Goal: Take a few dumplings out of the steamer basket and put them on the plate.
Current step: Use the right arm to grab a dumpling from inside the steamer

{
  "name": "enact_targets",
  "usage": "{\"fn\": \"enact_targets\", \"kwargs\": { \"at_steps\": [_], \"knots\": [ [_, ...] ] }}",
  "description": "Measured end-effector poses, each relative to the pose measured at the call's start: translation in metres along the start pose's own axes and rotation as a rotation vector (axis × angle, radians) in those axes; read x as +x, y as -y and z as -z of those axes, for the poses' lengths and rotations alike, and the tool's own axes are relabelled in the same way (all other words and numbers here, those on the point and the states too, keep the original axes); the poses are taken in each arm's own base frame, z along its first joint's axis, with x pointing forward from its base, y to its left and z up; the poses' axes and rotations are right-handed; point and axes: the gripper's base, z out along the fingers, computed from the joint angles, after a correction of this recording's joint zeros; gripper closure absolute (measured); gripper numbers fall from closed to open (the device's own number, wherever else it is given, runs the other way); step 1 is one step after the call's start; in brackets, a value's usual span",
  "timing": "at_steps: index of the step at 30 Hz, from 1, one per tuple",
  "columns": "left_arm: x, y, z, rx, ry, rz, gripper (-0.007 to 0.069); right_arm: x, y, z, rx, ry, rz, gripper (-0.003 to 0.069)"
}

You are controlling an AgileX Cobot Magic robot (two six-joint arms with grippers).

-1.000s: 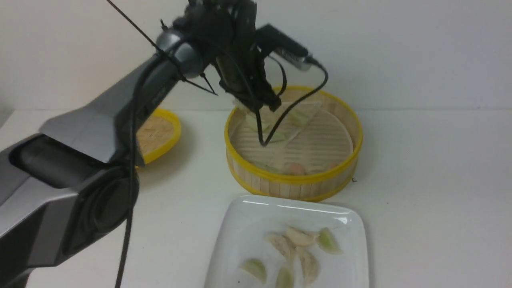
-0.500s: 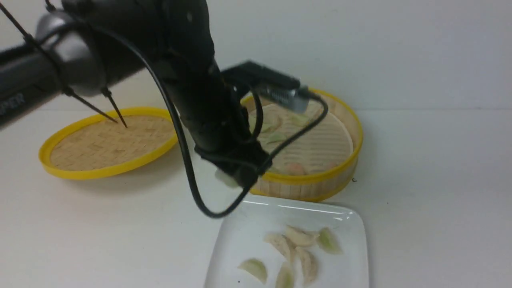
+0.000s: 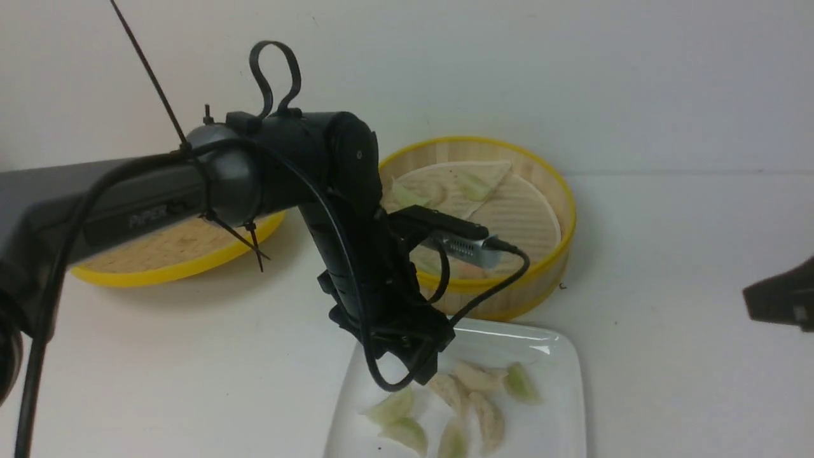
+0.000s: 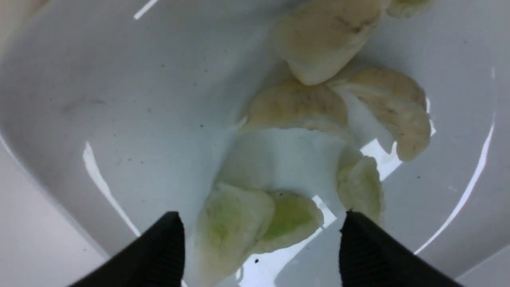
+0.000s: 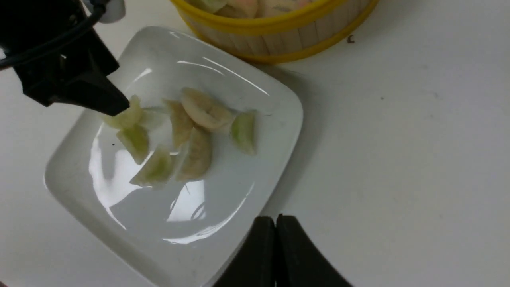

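Spanning the whole scene, a white table (image 3: pixel 668 242) is carrying everything inspected. The left arm (image 3: pixel 127 197) is reaching in from the left and bending down over the back-left part of the plate. The steamer basket (image 3: pixel 483 289) is sitting at the back centre with its liner showing, and several dumplings (image 3: pixel 474 186) are lying inside it, some pale green and at least one pinkish. A shallow yellow-rimmed lid (image 3: pixel 165 270) is resting to the basket's left, partly hidden behind the arm. The plate (image 3: pixel 559 356) is sitting just in front of the basket, with seven dumplings (image 3: pixel 474 378) clustered on it, green and off-white.

The left gripper (image 4: pixel 261 215) is hanging low over the plate with its jaws standing well apart. One pale green dumpling (image 4: pixel 227 223) is lying on the plate between them, gripped by neither finger. The right gripper (image 5: pixel 275 223) is hovering off the plate's right side, well clear of its rim, with its jaws pressed together and holding nothing.
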Motion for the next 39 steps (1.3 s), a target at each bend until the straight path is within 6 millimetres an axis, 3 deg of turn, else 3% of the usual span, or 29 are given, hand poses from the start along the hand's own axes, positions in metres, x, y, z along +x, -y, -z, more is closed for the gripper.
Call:
{"fn": "enact_targets", "kwargs": {
  "at_steps": [1, 4, 5, 7, 8, 9, 12, 13, 15, 18, 24, 26, 29, 34, 36, 39],
  "knots": [
    [-0.002, 0.001, 0.009, -0.007, 0.011, 0.002, 0.0163, -0.015, 0.004, -0.007, -0.026, -0.007, 0.023, 0.0671],
    [0.0, 0.003, 0.027, -0.036, 0.031, 0.007, 0.0239, -0.035, 0.008, -0.016, -0.043, -0.011, 0.053, 0.0671],
    [0.005, 0.004, 0.049, -0.078, 0.064, 0.009, 0.0348, -0.049, 0.008, -0.025, -0.054, -0.026, 0.088, 0.067],
    [0.015, 0.005, 0.079, -0.123, 0.113, 0.017, 0.0494, -0.065, 0.006, -0.041, -0.068, -0.058, 0.133, 0.0669],
    [0.027, 0.003, 0.107, -0.162, 0.163, 0.043, 0.0566, -0.081, -0.002, -0.056, -0.08, -0.082, 0.195, 0.0667],
    [0.028, 0.001, 0.111, -0.167, 0.171, 0.054, 0.058, -0.083, -0.001, -0.058, -0.08, -0.083, 0.195, 0.0666],
    [0.049, -0.003, 0.148, -0.207, 0.255, 0.104, 0.062, -0.104, -0.013, -0.09, -0.084, -0.126, 0.273, 0.0656],
    [0.065, -0.005, 0.165, -0.224, 0.298, 0.134, 0.0629, -0.114, -0.018, -0.108, -0.08, -0.149, 0.301, 0.0638],
    [0.085, -0.005, 0.178, -0.234, 0.328, 0.158, 0.0631, -0.124, -0.024, -0.133, -0.073, -0.181, 0.338, 0.0606],
    [0.12, -0.001, 0.189, -0.247, 0.355, 0.187, 0.0631, -0.135, -0.029, -0.171, -0.07, -0.22, 0.38, 0.0515],
    [0.161, 0.012, 0.193, -0.249, 0.378, 0.209, 0.0631, -0.143, -0.028, -0.247, -0.068, -0.268, 0.406, 0.0293],
    [0.167, 0.015, 0.194, -0.25, 0.389, 0.208, 0.0631, -0.145, -0.028, -0.258, -0.067, -0.267, 0.411, 0.0266],
    [0.181, 0.02, 0.199, -0.265, 0.416, 0.202, 0.0631, -0.14, -0.028, -0.297, -0.066, -0.307, 0.43, 0.0213],
    [0.19, 0.021, 0.206, -0.318, 0.441, 0.203, 0.0631, -0.126, -0.026, -0.33, -0.066, -0.381, 0.42, 0.0201],
    [0.19, 0.02, 0.207, -0.329, 0.44, 0.208, 0.0631, -0.126, -0.025, -0.331, -0.058, -0.388, 0.428, 0.0207],
    [0.191, 0.019, 0.208, -0.35, 0.44, 0.222, 0.0631, -0.124, -0.023, -0.332, -0.025, -0.408, 0.424, 0.0298]
  ]
}}
